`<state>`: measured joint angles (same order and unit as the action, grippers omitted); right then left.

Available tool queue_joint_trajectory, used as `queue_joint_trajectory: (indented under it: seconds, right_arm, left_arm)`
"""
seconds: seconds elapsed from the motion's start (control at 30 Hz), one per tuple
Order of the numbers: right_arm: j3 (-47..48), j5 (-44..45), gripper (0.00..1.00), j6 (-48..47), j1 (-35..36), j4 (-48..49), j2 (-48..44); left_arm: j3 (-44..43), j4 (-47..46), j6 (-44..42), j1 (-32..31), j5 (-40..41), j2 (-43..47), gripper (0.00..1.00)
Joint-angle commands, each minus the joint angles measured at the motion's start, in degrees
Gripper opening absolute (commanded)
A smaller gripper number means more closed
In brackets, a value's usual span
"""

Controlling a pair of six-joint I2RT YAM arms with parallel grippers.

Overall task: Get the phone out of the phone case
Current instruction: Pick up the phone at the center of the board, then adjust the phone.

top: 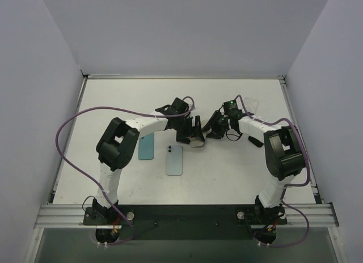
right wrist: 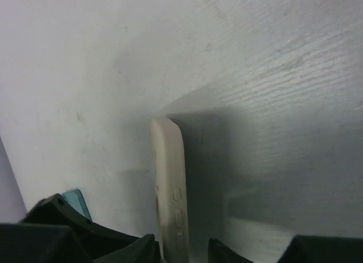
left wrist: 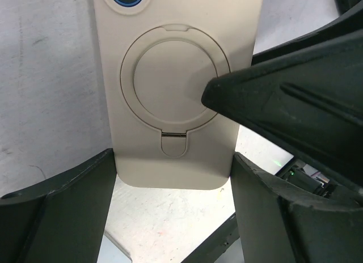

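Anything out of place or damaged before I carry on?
Nothing spilled or damaged. The beige case is turned on edge rather than flat, held in the left claw, the right claw straddling it. A small black piece lies loose by the right arm.

Smooth matt plastic phone case (left wrist: 170,81)

Phone case (left wrist: 136,161) runs past the top edge.

arms (top: 148,125): white links, black joints | cables (top: 57,141): purple | wrist light (top: 231,102): green
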<state>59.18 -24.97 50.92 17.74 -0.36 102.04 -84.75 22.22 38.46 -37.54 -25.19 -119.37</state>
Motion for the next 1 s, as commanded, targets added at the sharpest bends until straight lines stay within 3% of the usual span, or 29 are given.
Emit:
queue_joint_trajectory:
  seconds: [0.0, 0.03, 0.1, 0.13, 0.3, 0.4, 0.57, 0.8, 0.9, 0.97]
  right_arm:
    - [1.0, -3.8, 0.19, 0.6, 0.0, 4.3, 1.3]
    - [0.8, -4.9, 0.00, 0.4, 0.1, 5.4, 1.4]
    - [-0.2, -5.3, 0.00, -0.2, 0.0, 6.5, 0.8]
    - [-0.6, -5.0, 0.00, -1.0, -0.1, 6.8, -0.3]
    - [-2.5, -8.5, 0.00, -2.7, -3.1, 9.0, -4.0]
    - [-2.4, -12.5, 0.00, -3.5, -5.7, 10.1, -6.4]
    - [-3.1, -16.2, 0.00, -3.4, -9.1, 11.1, -9.7]
    - [-3.4, -19.9, 0.00, -2.8, -9.5, 10.7, -14.1]
    - [-6.3, -26.9, 0.00, 0.9, -9.8, 19.3, -15.9]
    - [-9.2, -32.4, 0.00, 7.0, -10.0, 30.8, -16.5]
  left_arm:
    - [-0.9, -4.3, 1.5, -0.2, -4.1, 3.7, 0.50]
    - [-1.0, -4.5, 1.5, -0.1, -4.8, 3.9, 0.52]
    - [-1.6, -4.1, 1.4, 0.0, -5.8, 4.1, 0.61]
    - [-1.7, -3.8, 1.2, 0.4, -6.7, 4.1, 0.73]
    - [-0.2, -4.1, 1.0, 2.2, -9.9, 8.3, 0.88]
    - [2.4, -5.9, 2.0, 4.1, -13.0, 12.3, 0.91]
    - [11.6, -16.7, 7.9, 7.2, -17.4, 19.9, 0.94]
    - [14.8, -17.9, 7.2, 8.1, -17.7, 22.5, 0.94]
    - [18.8, -24.7, 12.1, 9.0, -21.1, 23.1, 0.94]
    - [22.3, -36.6, 17.5, 12.0, -25.5, 22.8, 0.94]
